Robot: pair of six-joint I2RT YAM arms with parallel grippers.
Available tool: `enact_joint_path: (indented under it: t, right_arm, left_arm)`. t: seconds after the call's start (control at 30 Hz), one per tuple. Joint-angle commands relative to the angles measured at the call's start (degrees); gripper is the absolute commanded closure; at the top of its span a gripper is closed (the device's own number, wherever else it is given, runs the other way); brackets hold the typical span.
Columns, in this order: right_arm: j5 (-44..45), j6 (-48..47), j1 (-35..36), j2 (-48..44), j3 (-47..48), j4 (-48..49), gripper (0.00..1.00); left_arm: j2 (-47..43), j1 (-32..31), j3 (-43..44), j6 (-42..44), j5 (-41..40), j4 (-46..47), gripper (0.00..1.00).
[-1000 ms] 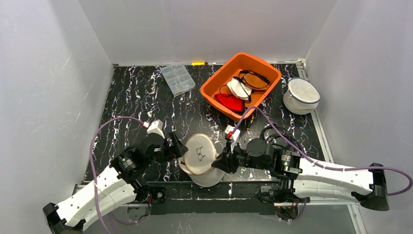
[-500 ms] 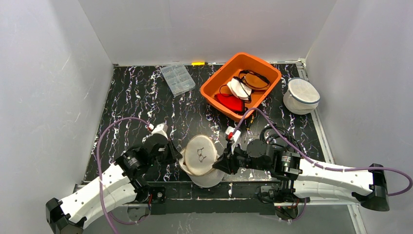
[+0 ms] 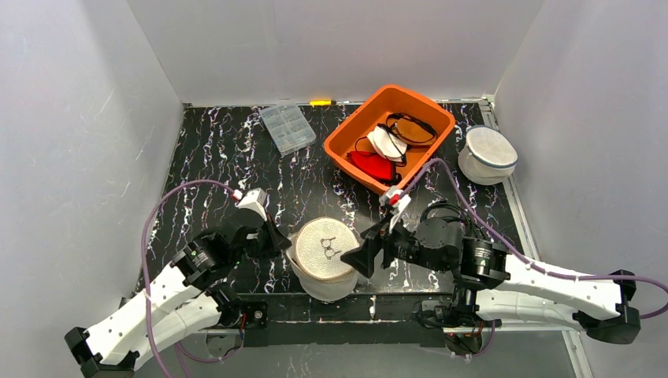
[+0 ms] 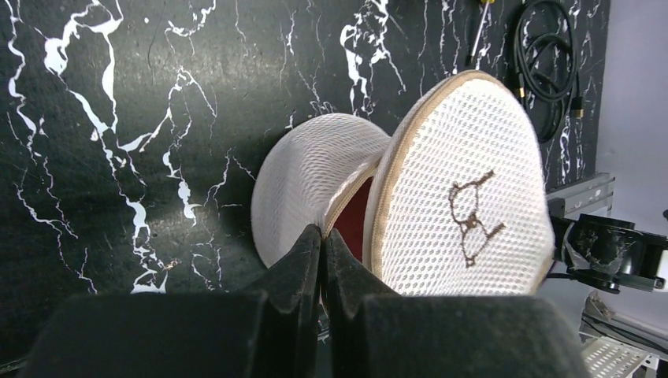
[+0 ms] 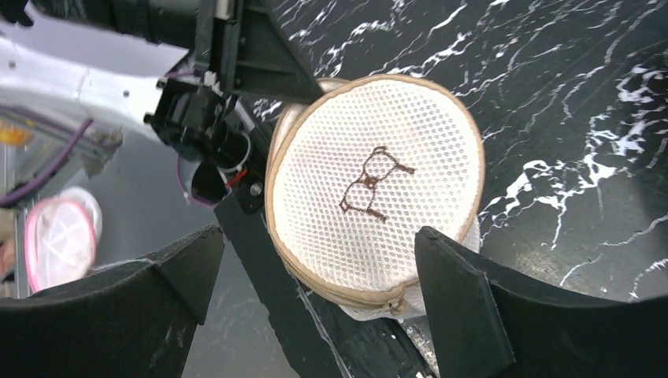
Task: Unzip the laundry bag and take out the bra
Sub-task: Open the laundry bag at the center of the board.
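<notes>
The laundry bag [image 3: 321, 250] is a round white mesh case with tan zipper trim, lying at the table's front edge. Its lid [image 4: 465, 197] stands lifted off the lower half [image 4: 303, 185], and something red [image 4: 354, 230] shows in the gap, probably the bra. My left gripper [image 4: 323, 233] is shut on the tan rim of the lower half, at the bag's left side [image 3: 280, 239]. My right gripper [image 5: 319, 236] stands wide open just right of the bag [image 3: 364, 252], one finger on each side of the lid, touching nothing. The zipper pull [image 5: 391, 305] hangs at the lid's near edge.
An orange bin [image 3: 358, 115] with several garments stands at the back. A second round mesh bag [image 3: 487, 155] sits at the back right, a clear plastic box [image 3: 287, 127] at the back left. A black cable [image 3: 441, 211] lies behind the right arm. The bag overhangs the front rail [image 3: 331, 303].
My left gripper closed onto the bag's rim. My right gripper let go, opened wide and rose a little. The bag's lid now faces more upward.
</notes>
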Motion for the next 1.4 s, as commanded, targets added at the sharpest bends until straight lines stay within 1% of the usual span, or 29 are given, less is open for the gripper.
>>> enact_joint_path:
  t: [0.0, 0.13, 0.23, 0.33, 0.43, 0.57, 0.7, 0.83, 1.0, 1.17, 1.37]
  right_arm:
    - [9.19, 4.48, -0.14, -2.13, 3.21, -3.15, 0.01]
    - [15.83, 7.77, -0.15, -4.99, 1.19, -3.98, 0.01]
    - [20.47, 10.33, -0.18, -7.42, -1.09, -4.46, 0.03]
    - [23.01, 12.03, -0.12, -8.65, -3.03, -4.27, 0.05]
    - [25.17, 14.01, -0.18, -7.97, -3.48, -5.04, 0.07]
    - [28.15, 16.78, -0.17, -4.71, -2.09, -7.97, 0.11]
    - [27.92, 17.95, -0.19, -4.10, -3.09, -6.88, 0.12]
    - [25.12, 18.36, -0.19, -4.25, -5.11, -3.98, 0.14]
    - [20.53, 19.76, -0.14, -2.12, -6.64, 0.85, 0.16]
    - [15.60, 22.34, -0.16, 3.00, -7.13, 8.11, 0.17]
    - [15.56, 26.28, -0.19, 10.16, -4.74, 12.56, 0.19]
  left_arm:
    - [-0.42, 0.29, 4.26, 1.87, -2.52, -4.25, 1.00]
    - [0.25, 0.34, 8.49, 3.18, -3.99, -5.99, 1.00]
    - [1.94, 0.29, 13.34, 4.88, -5.19, -7.40, 1.00]
    - [4.36, 0.30, 17.73, 7.24, -6.51, -8.78, 1.00]
    - [8.09, 0.29, 22.85, 9.28, -7.57, -10.10, 1.00]
    - [15.76, -0.05, 27.77, 11.74, -3.83, -10.06, 1.00]
    - [20.91, -0.37, 26.61, 10.93, -3.79, -10.27, 1.00]
    - [19.82, -0.40, 22.67, 9.27, -3.16, -7.24, 1.00]
    - [19.59, -0.38, 22.57, 8.54, -1.98, -5.69, 1.00]
    - [19.81, -0.40, 20.48, 6.30, 1.74, -1.10, 1.00]
    - [18.96, -0.47, 17.17, 2.54, 3.42, 3.64, 1.00]
